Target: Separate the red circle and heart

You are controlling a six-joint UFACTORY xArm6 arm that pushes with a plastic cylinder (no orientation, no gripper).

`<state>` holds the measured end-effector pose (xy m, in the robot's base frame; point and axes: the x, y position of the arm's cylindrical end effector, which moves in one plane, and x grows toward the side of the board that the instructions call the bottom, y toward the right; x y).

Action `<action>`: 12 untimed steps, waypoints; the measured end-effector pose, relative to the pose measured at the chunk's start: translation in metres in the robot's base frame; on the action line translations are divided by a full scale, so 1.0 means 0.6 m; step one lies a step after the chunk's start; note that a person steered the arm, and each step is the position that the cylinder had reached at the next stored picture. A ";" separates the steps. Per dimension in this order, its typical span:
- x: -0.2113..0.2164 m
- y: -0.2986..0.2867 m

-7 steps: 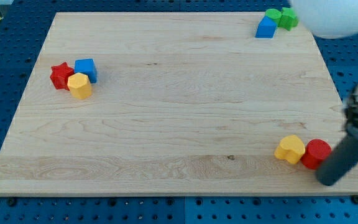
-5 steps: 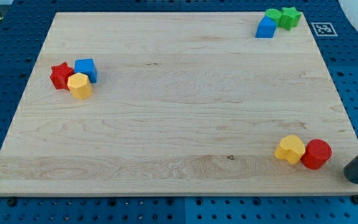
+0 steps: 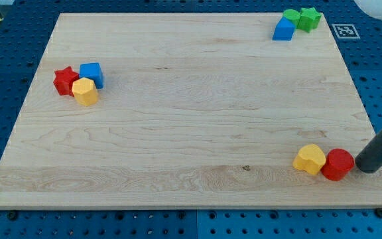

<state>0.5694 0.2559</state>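
Observation:
The red circle [image 3: 337,164] sits near the board's bottom right corner, touching the yellow heart [image 3: 310,159] on its left. My tip [image 3: 365,166] is just to the right of the red circle, very close to it or touching it, with the dark rod slanting up to the view's right edge.
A red star [image 3: 64,80], a blue cube [image 3: 92,73] and a yellow hexagon [image 3: 85,91] cluster at the left. A blue block [image 3: 284,30] and two green blocks [image 3: 300,18] sit at the top right. The wooden board [image 3: 191,113] lies on a blue pegboard.
My tip moved from the right of the board's bottom corner back in toward the red circle. The blocks have not moved.

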 end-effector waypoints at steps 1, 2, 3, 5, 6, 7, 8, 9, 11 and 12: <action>0.025 -0.004; 0.043 -0.007; 0.043 -0.007; 0.027 -0.025; 0.022 -0.049; 0.013 -0.078; 0.001 -0.110; -0.015 -0.135; -0.068 -0.164; -0.090 -0.180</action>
<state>0.5153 0.1479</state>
